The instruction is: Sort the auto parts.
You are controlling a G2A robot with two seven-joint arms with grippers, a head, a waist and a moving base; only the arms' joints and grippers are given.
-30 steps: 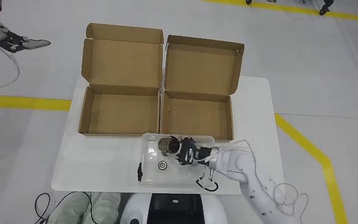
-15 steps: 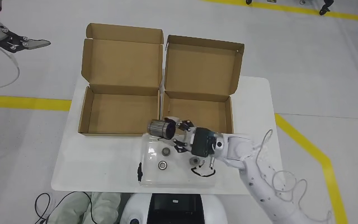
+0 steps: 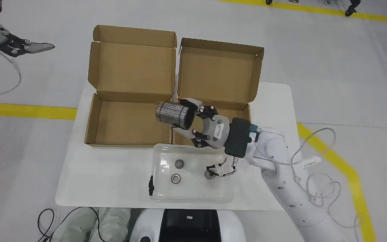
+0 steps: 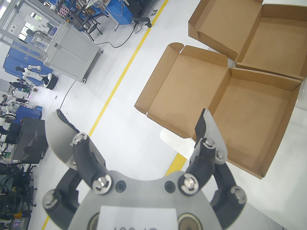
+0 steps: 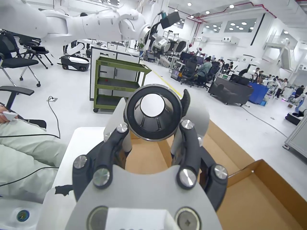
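Observation:
My right gripper (image 3: 188,116) is shut on a ribbed metal sleeve (image 3: 173,113), held on its side in the air over the right wall of the left cardboard box (image 3: 130,124). In the right wrist view the hollow sleeve (image 5: 148,125) sits between the fingers of the gripper (image 5: 154,108), its bore facing the camera. Nearer to me than the gripper lies a clear plastic tray (image 3: 158,158) with a few small round parts (image 3: 176,178). My left gripper (image 3: 36,46) hangs open far off the table's left side, with nothing between its fingers (image 4: 131,120).
The right cardboard box (image 3: 211,127) stands open beside the left one, both with lids folded back. Both boxes (image 4: 249,125) look bare inside. Bare white table (image 3: 115,175) lies left of the tray. A black cable (image 3: 221,170) dangles over the tray.
My right gripper has lifted the sleeve out of the tray and carried it up and away, to above the boxes. The left arm has not moved.

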